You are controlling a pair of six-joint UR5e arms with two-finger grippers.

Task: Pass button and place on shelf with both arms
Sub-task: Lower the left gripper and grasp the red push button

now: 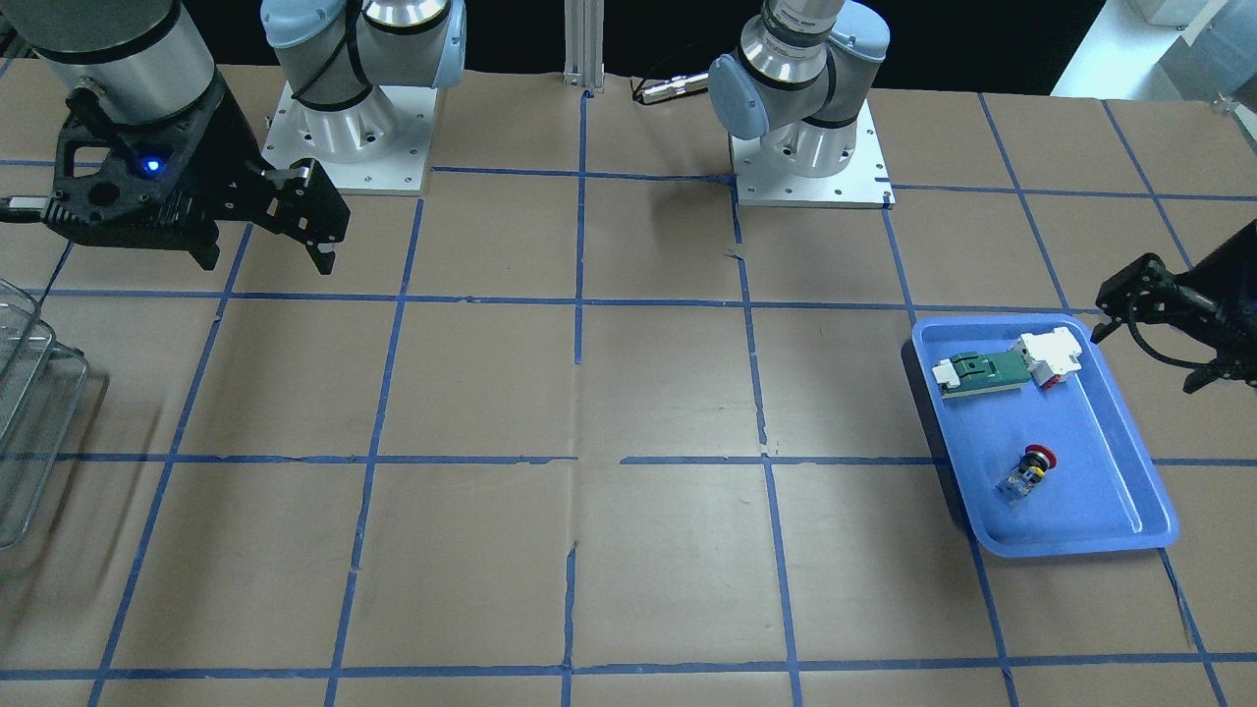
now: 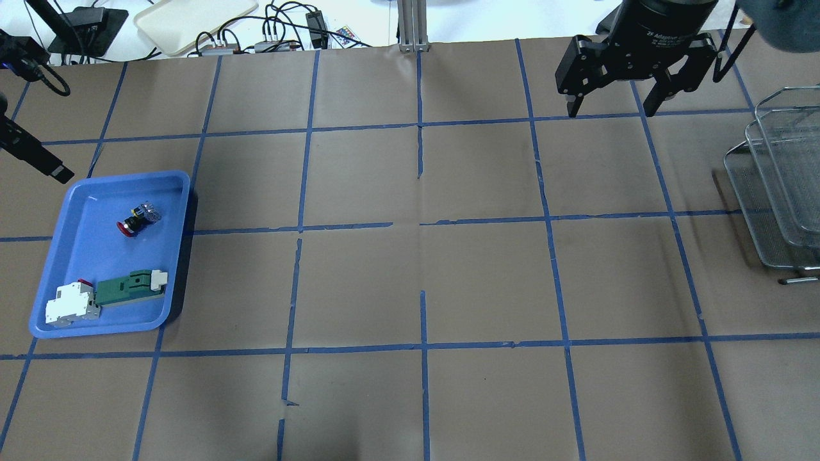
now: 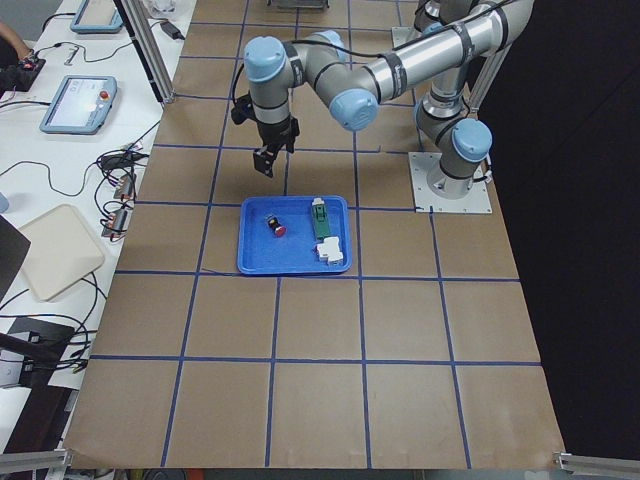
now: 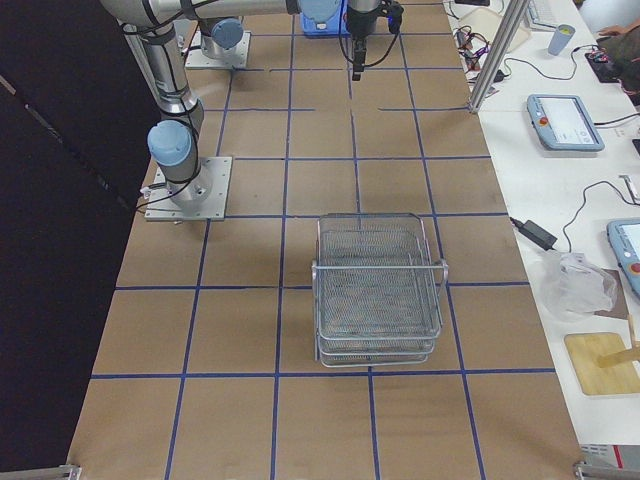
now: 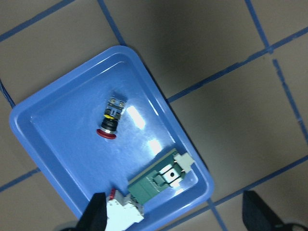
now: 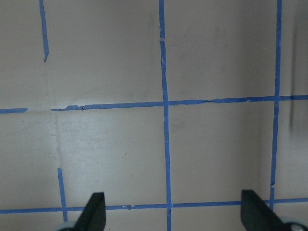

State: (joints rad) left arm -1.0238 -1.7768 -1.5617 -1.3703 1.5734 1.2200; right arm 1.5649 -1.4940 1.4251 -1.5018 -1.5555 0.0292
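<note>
The button (image 2: 138, 219), with its red cap and blue-grey body, lies on its side in the blue tray (image 2: 70, 211); it also shows in the front view (image 1: 1029, 473) and the left wrist view (image 5: 111, 119). My left gripper (image 1: 1149, 355) is open and empty. It hangs above the table just beyond the tray's far corner, apart from the button. My right gripper (image 2: 608, 112) is open and empty, high over the far right of the table. The wire-mesh shelf (image 2: 781, 192) stands at the right end, also seen in the right side view (image 4: 378, 290).
A green-and-white connector part (image 2: 131, 287) and a white block (image 2: 70, 304) lie in the near end of the tray. Blue tape lines grid the brown paper table cover. Both arm bases (image 1: 810, 157) stand along the robot's side.
</note>
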